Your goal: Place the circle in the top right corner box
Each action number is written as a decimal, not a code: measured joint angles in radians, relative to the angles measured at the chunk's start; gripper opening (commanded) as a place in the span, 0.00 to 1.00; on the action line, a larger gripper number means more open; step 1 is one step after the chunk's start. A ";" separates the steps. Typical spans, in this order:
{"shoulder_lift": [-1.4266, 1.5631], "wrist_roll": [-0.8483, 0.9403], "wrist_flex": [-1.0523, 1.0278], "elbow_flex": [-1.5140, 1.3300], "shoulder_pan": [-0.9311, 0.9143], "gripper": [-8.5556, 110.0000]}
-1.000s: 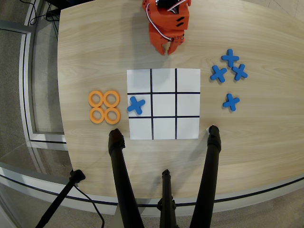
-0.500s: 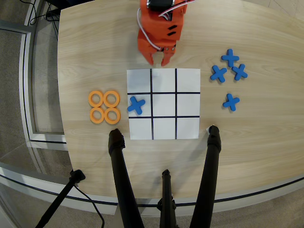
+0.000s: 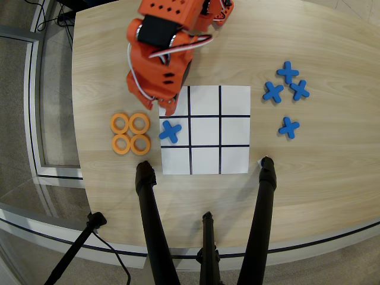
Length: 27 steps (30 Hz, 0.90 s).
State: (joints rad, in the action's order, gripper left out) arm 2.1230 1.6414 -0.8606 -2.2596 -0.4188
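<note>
Several orange circles lie in a square cluster on the wood left of the grid; the nearest one [image 3: 139, 123] is at the cluster's upper right. The white paper grid [image 3: 205, 163] lies mid-table, and its top right corner box [image 3: 235, 101] is blank. My orange gripper [image 3: 160, 104] hangs over the grid's top left corner, just up and right of the circles. Its jaws are slightly apart and hold nothing. The arm hides most of the top left cell.
One blue cross [image 3: 170, 131] lies on the grid's left middle cell. Several more blue crosses [image 3: 287, 89] are scattered right of the grid. Black tripod legs [image 3: 151, 219] rise over the table's near edge, below the grid.
The arm has swung from the table's top centre down and to the left. It now reaches over the grid's top left corner, close to the circles. Circles and crosses have not moved.
</note>
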 measured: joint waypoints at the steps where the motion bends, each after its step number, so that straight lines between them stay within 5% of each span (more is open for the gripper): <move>1: -0.031 0.000 0.012 0.020 -0.014 0.18; 27: -0.568 0.000 0.218 0.284 -0.095 0.18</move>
State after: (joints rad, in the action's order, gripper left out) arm 1.5555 1.6414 -0.6427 -1.9758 -0.5139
